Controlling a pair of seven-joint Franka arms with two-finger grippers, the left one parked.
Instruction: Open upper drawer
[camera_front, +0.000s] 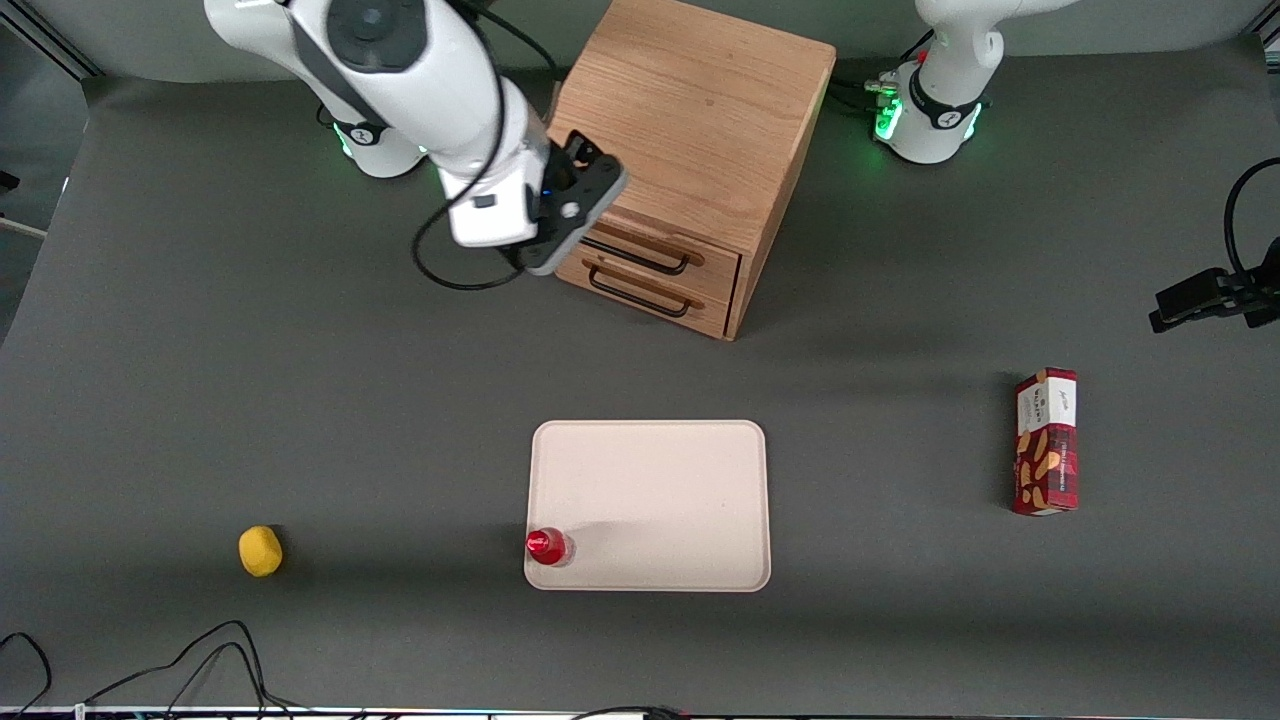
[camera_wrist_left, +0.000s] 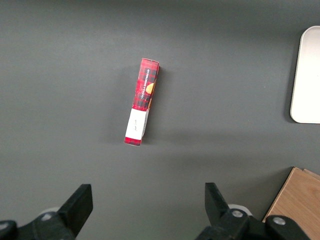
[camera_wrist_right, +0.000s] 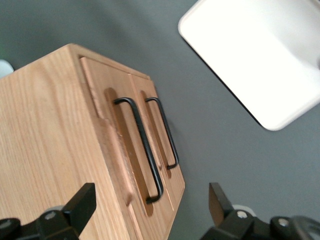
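The wooden cabinet (camera_front: 690, 130) serves as the landmark. The upper drawer (camera_front: 655, 248) sits shut in its front, its black wire handle (camera_wrist_right: 140, 150) standing out above the lower drawer (camera_front: 645, 293) (an identical twin). The gripper (camera_front: 575, 215) hangs just above the cabinet's front edge at the working arm's end, fingers (camera_wrist_right: 80, 205) spread wide and holding nothing. Nearer the front camera than the cabinet lies a white tray (camera_front: 650, 470) with a red bottle (camera_front: 547, 546) on its corner.

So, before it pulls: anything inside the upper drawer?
Cannot tell: the upper drawer is shut, contents hidden. Only its front and black handle show. The open gripper hovers above it.
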